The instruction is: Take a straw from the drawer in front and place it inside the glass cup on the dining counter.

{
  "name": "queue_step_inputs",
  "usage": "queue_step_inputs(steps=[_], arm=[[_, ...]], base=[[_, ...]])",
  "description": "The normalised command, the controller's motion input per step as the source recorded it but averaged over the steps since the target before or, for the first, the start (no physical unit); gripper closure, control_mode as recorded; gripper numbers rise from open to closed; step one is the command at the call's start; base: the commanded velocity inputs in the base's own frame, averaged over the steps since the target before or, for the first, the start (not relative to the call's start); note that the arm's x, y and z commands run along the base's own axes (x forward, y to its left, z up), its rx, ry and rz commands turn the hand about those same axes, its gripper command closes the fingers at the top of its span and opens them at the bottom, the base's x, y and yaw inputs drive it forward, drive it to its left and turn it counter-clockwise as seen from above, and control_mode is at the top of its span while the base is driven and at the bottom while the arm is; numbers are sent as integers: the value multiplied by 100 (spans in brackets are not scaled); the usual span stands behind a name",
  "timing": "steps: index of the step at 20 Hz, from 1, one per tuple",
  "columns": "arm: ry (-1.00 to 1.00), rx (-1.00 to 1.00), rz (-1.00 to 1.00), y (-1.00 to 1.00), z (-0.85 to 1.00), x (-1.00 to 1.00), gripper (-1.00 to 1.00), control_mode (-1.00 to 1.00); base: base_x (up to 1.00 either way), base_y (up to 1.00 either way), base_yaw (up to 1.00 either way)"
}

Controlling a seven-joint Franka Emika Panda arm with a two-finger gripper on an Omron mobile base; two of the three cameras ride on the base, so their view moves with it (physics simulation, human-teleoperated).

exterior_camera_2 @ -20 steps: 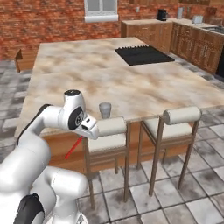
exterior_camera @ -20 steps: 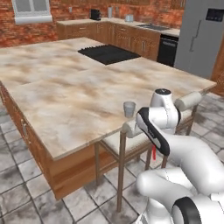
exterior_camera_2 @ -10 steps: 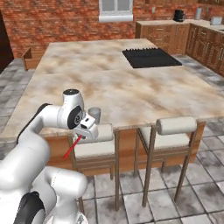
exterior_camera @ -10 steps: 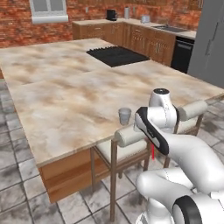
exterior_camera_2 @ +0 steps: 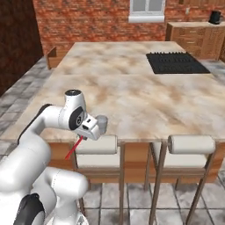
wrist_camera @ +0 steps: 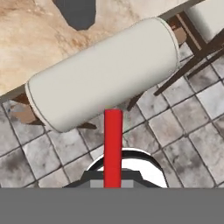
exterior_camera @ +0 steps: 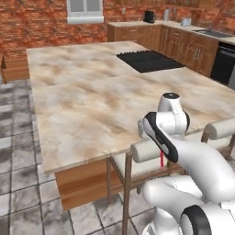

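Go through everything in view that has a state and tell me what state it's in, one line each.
gripper: shut on the straw, beside the counter edge.
straw: held, its free end pointing down toward the floor, not in the cup.
glass cup: upright on the dining counter near its edge, no straw in it.
stool: upright, tucked against the counter.

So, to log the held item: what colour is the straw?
Bright red; the straw shows best in the hand view.
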Motion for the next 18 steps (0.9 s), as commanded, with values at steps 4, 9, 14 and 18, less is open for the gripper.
queue_step_inputs(steps=[4, 9, 14, 18], arm=[[0, 0, 0, 0, 0, 0, 100, 100], [0, 0, 0, 0, 0, 0, 100, 100], [0, 0, 0, 0, 0, 0, 100, 100], [0, 0, 0, 0, 0, 0, 100, 100]], base=[[59, -25, 41], [53, -33, 40], [51, -31, 28], [48, -30, 15]])
